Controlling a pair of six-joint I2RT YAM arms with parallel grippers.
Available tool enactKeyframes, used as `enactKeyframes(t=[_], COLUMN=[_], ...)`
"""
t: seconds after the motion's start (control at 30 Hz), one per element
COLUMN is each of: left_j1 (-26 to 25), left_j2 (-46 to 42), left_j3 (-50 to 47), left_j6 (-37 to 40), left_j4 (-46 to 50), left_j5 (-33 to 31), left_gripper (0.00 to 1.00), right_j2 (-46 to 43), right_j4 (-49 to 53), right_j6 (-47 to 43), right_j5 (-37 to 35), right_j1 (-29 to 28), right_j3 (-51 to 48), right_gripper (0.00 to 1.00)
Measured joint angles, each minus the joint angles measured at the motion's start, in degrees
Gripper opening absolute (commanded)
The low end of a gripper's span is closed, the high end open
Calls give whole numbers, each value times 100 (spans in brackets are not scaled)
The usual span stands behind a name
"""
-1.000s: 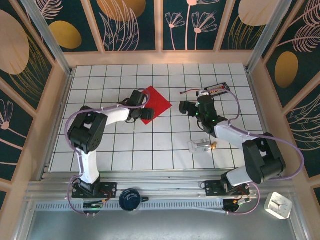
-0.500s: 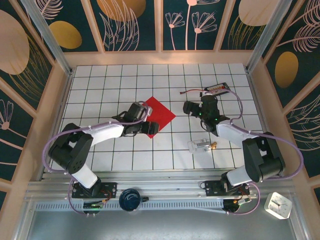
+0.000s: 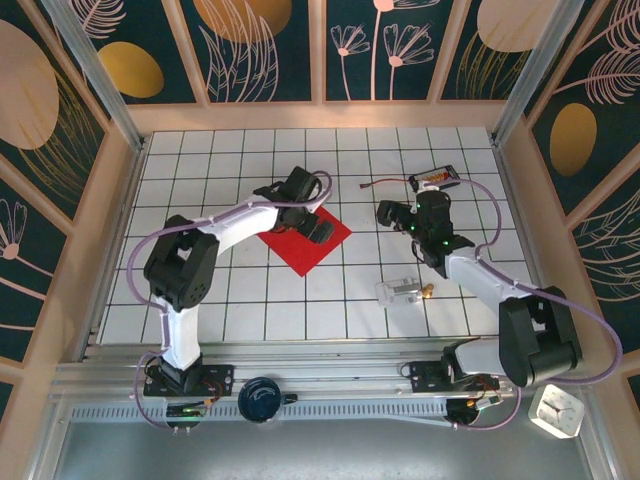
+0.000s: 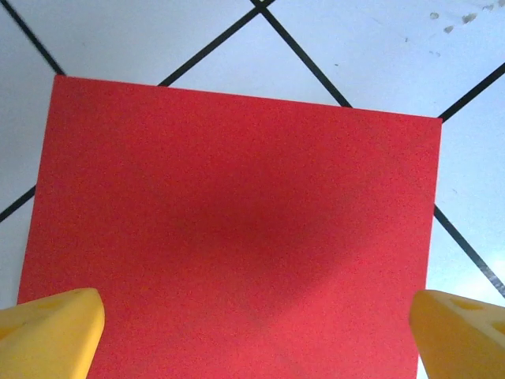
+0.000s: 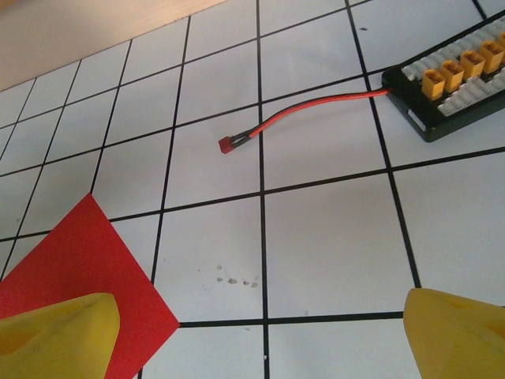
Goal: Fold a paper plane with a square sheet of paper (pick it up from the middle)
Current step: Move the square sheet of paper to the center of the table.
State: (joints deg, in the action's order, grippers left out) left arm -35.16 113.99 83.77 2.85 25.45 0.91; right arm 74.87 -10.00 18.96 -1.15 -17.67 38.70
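**Gridded white tabletop inside a patterned enclosure**

A white table (image 3: 250, 300), ruled into square tiles by thin black lines, is lying under bright, even light. Dark teal wall panels (image 3: 270, 50), printed with gold ovals and pale pink leaf and flower outlines, are standing around it on three sides. Pale wooden frames (image 3: 320, 115) are holding them. Grey metal posts (image 3: 90, 65) are slanting up at the far corners. A ribbed metal rail (image 3: 330, 385) is running along the near edge.

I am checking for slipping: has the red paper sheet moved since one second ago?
Yes. In the top view the square sheet of paper has slid toward the near edge, closer to the clear plastic piece.
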Motion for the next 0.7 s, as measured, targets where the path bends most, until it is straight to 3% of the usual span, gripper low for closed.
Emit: enactKeyframes(t=[0.27,0.7], left_j1=[122,424], left_j2=[916,1698], left_j3=[1156,2317], left_j6=[553,850], left_j4=[1366,2542], left_j5=[-7,166], left_gripper=[99,99], right_j2=[-219,-280], right_j4=[-50,-136], right_j6=[-9,50], right_j5=[131,151], right_j1=[120,245], right_j3=[-435,-667], right_gripper=[93,93])
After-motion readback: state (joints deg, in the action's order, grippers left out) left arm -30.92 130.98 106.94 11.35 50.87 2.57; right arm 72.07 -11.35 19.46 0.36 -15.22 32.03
